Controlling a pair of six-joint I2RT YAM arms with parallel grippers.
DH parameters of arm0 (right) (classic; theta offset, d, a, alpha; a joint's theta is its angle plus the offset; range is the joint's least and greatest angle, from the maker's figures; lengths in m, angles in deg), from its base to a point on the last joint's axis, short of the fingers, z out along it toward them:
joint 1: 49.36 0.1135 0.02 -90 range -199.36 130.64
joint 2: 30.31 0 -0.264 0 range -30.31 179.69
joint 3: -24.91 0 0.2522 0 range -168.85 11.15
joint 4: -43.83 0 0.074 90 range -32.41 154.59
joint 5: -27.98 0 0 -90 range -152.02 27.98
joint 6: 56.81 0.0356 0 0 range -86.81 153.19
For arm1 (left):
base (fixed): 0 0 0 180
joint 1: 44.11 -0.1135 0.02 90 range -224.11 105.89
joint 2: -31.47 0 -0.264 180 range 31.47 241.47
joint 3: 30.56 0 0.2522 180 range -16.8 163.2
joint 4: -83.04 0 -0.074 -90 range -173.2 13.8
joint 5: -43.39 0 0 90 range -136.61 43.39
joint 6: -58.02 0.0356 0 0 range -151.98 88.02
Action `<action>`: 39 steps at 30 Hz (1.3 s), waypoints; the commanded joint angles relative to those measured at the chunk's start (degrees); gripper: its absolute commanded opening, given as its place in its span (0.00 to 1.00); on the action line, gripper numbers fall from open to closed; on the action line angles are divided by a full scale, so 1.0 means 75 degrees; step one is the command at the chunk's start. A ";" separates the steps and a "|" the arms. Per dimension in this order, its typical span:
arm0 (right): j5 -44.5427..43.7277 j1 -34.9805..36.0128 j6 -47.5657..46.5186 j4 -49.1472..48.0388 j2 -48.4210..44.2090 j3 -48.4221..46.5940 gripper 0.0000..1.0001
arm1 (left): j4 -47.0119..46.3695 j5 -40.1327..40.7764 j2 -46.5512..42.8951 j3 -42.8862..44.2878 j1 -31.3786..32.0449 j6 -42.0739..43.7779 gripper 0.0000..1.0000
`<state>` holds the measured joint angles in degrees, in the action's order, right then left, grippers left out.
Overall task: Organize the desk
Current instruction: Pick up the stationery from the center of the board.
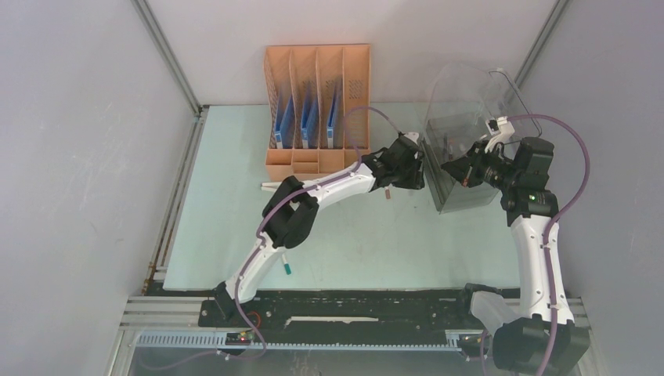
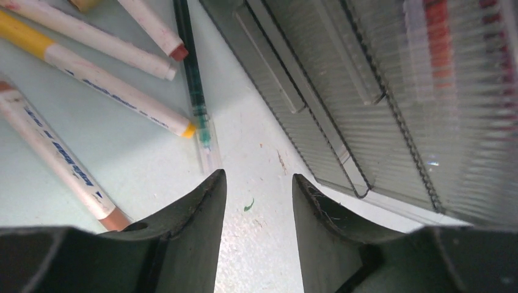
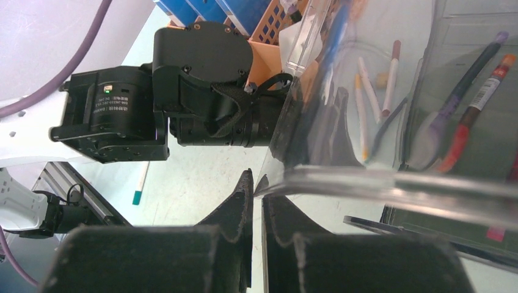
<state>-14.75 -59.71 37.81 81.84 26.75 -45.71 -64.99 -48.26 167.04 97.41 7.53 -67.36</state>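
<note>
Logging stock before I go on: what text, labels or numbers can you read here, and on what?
No text is legible.
Yellow-tipped marker: blue barrel print, blurred.
Orange-tipped marker: blue barrel print, blurred.
Left arm sticker: too small.
Red marker in the clear bin: label too small.

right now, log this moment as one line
left jaws: open, empty, low over desk near markers | right jaws: shut on clear bin rim | state: markers loose on desk

Left arm [image 1: 337, 184] reached rightward — left gripper [image 2: 258, 178] stood parted; right arm [image 1: 536, 251] upright, right gripper [image 3: 256, 182] pinched shut.
</note>
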 commanded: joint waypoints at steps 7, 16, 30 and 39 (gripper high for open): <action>0.0711 0.0196 -0.0044 -0.0280 -0.0249 -0.0387 0.04 | 0.1327 0.0738 0.0895 0.1633 0.0024 0.0121 0.49; 0.0701 0.0208 -0.0063 -0.0280 -0.0269 -0.0385 0.04 | 0.1706 0.0566 0.1480 0.2253 0.0017 -0.0240 0.44; 0.0673 0.0208 -0.0057 -0.0298 -0.0331 -0.0387 0.04 | 0.2508 0.0103 0.1937 0.2624 0.0049 -0.0289 0.25; 0.0679 0.0164 -0.0051 -0.0280 -0.0330 -0.0387 0.04 | 0.2199 0.0182 0.0652 0.0461 0.0406 0.0216 0.21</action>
<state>-14.75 -59.64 37.81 81.86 26.53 -45.71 -52.18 -46.42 177.71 110.53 8.09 -68.89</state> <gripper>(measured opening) 0.084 0.214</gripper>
